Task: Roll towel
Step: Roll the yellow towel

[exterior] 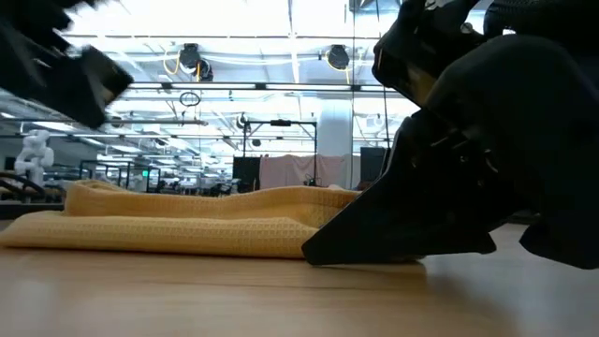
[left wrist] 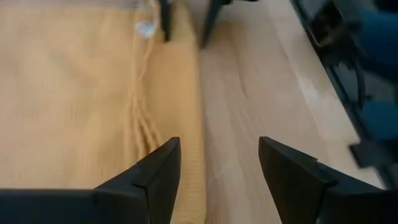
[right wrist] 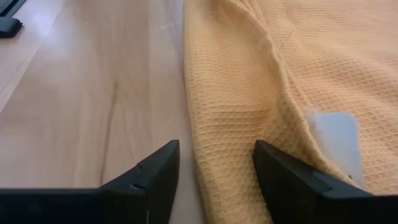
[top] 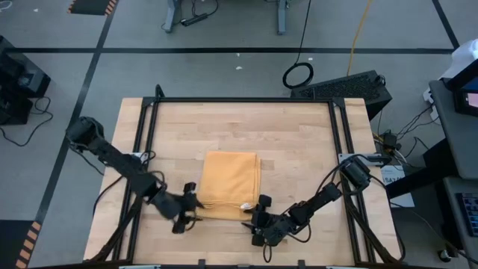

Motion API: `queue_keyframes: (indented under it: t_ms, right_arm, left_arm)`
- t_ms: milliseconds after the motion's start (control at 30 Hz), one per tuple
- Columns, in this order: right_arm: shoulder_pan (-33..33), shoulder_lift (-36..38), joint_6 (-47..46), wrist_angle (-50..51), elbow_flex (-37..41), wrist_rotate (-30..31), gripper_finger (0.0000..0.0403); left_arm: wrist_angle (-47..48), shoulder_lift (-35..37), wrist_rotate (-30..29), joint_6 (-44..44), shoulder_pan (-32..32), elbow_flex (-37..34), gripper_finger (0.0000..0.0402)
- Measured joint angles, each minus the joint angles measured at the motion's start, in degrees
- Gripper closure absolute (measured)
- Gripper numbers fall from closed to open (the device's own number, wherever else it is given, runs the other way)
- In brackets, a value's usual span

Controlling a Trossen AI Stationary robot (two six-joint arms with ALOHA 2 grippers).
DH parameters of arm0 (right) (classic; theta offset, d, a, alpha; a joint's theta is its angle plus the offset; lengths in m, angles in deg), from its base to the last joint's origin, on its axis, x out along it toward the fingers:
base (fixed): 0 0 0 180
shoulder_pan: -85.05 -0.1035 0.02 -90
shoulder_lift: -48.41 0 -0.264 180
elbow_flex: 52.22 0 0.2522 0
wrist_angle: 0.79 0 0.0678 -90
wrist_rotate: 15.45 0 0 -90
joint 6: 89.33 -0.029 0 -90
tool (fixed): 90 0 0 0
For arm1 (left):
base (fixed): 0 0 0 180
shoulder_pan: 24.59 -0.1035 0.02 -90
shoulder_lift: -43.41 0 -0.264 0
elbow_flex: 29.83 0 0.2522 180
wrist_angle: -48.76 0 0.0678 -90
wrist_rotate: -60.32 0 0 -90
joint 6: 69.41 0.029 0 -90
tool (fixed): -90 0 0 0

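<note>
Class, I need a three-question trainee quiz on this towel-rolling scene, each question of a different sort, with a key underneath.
1. True or false: the towel hangs off the table edge.
2. The small white tag lies nearer which gripper? A) left gripper B) right gripper
3. Fill in: both grippers are by the towel's near edge with fingers ____.

Key:
1. False; it lies folded flat on the wood.
2. B
3. open

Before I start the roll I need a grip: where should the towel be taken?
Probably the towel's near edge, where its folded layers end on bare table. Left hand and right hand are open by its two near corners; come in low from there.
</note>
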Motion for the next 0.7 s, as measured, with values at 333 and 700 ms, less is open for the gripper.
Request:
queue_keyframes:
  t_ms: [333, 700]
  right_arm:
    - [0.04, 0.00, -0.78, 0.23, 0.00, -0.26, 0.0268]
    - [0.12, -0.02, -0.66, -0.48, 0.04, -1.36, 0.0347]
  left_arm:
    - [-8.70, -15.33, -19.81, 7.96, 9.47, 0.07, 0.0180]
    - [-9.97, -22.07, -16.25, -1.63, 4.71, 0.33, 0.0182]
